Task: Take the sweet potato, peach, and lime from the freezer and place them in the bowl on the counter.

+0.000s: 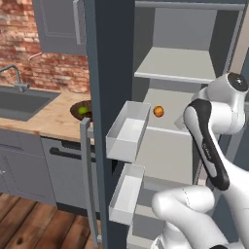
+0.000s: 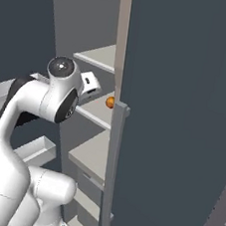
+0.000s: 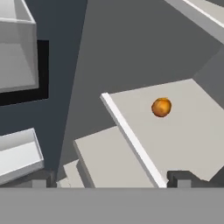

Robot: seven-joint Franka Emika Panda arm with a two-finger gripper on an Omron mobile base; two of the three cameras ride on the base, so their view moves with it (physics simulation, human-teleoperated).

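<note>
The tall dark blue-grey freezer (image 1: 114,58) stands open in the middle of the left base view, its pale grey inner shelves (image 1: 177,65) stepping down the upper right and its white door bins (image 1: 127,132) hanging on the door just left of centre, beside a long grey handle (image 1: 87,180). A small smooth round orange peach (image 1: 158,111) sits alone on the middle shelf, near its left front edge, a little above the centre of that view. In the right base view the peach (image 2: 109,102) peeks out just left of the door edge at mid-height. In the hand view it (image 3: 161,107) lies right of centre on the pale shelf (image 3: 183,131), well back from the shelf's white front lip.

The gripper (image 3: 109,180) shows at the bottom of the hand view as two small dark finger tips (image 3: 180,178) set far apart, spread wide with nothing between them; the peach is well above them in the frame, untouched.

At the left of the left base view, the light tan wood-grain counter (image 1: 46,116) carries a grey inset sink (image 1: 22,103) and, right beside the freezer door, a wide shallow bowl of dark brown wood (image 1: 78,108). A small round bright green lime (image 1: 83,110) rests inside the bowl. The bowl's right part is cut off by the door edge.
</note>
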